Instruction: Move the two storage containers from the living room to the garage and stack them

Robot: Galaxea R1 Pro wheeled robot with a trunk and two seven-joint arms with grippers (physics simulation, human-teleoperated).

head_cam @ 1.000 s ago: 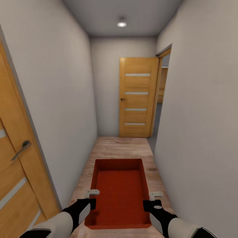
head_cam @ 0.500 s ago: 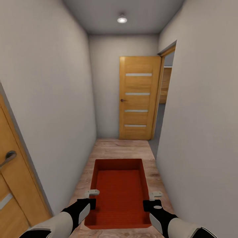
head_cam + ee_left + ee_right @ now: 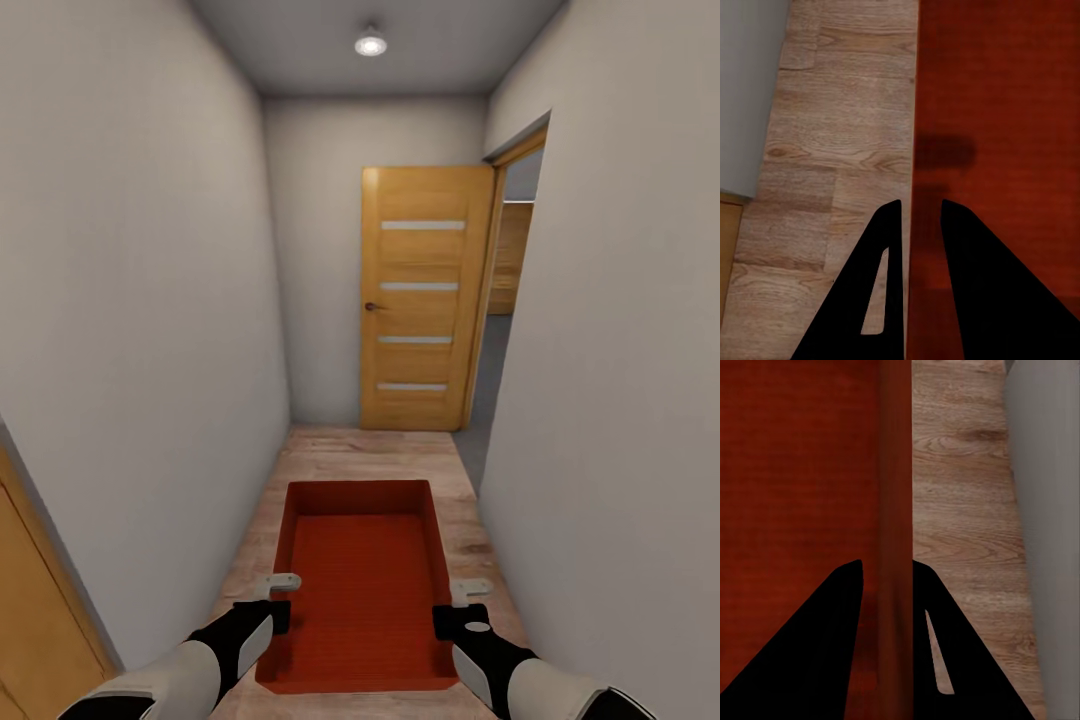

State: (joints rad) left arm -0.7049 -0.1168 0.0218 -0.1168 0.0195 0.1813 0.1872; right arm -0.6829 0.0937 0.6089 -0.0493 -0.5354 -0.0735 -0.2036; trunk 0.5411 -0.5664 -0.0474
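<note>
I am in a narrow corridor, holding one orange-red storage container (image 3: 362, 570) level in front of me above light wood planks. My left gripper (image 3: 278, 590) is shut on its left wall and my right gripper (image 3: 470, 597) is shut on its right wall. In the left wrist view, the left gripper (image 3: 921, 204) straddles the thin wall of the container (image 3: 997, 112), one finger on each side. The right wrist view shows the right gripper (image 3: 886, 562) clamped the same way on the container (image 3: 795, 472). The garage is out of view.
Plain walls stand close on the left (image 3: 150, 300) and right (image 3: 620, 350). A wooden door (image 3: 418, 300) stands at the corridor's end beside an open doorway (image 3: 505, 300) on the right, with grey floor (image 3: 480, 400) beyond. The edge of another wooden door (image 3: 40, 620) is at lower left.
The camera has advanced down the corridor: the left door with its handle has slid almost out of the picture and the far door looks nearer. Both grippers still hold the container the same way.
</note>
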